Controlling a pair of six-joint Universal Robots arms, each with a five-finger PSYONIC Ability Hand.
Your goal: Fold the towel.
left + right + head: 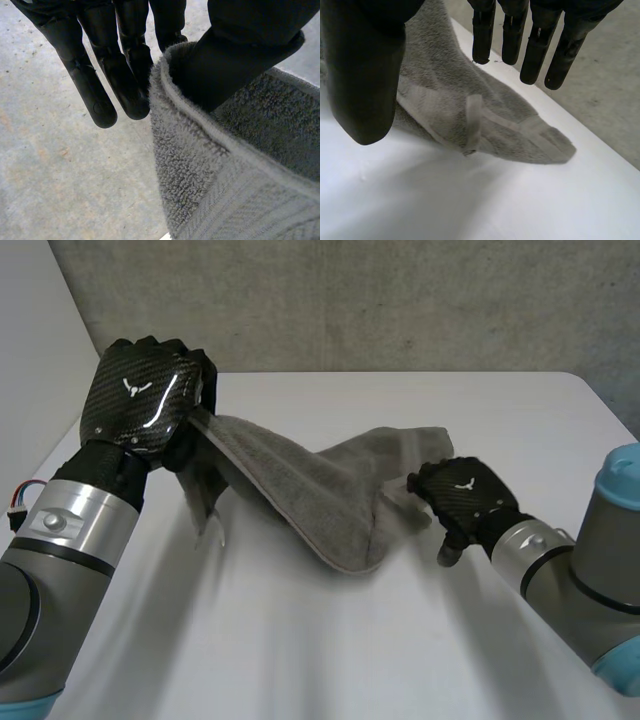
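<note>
Left hand [140, 400] holds towel [330, 505] corner aloft, apparently pinched.

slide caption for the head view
Left hand pinches a raised end of the grey towel; open right hand beside its other end on the table.

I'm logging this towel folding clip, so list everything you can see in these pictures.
towel: one, grey, on the table, one end held up by the left hand, other end beside the right hand
table: one, white, under the towel
wall: one, speckled grey, behind the table
left hand: one, black, raised, pinching the towel's edge between thumb and fingers
right hand: one, black, low over the table at the towel's other end, fingers straight
</note>
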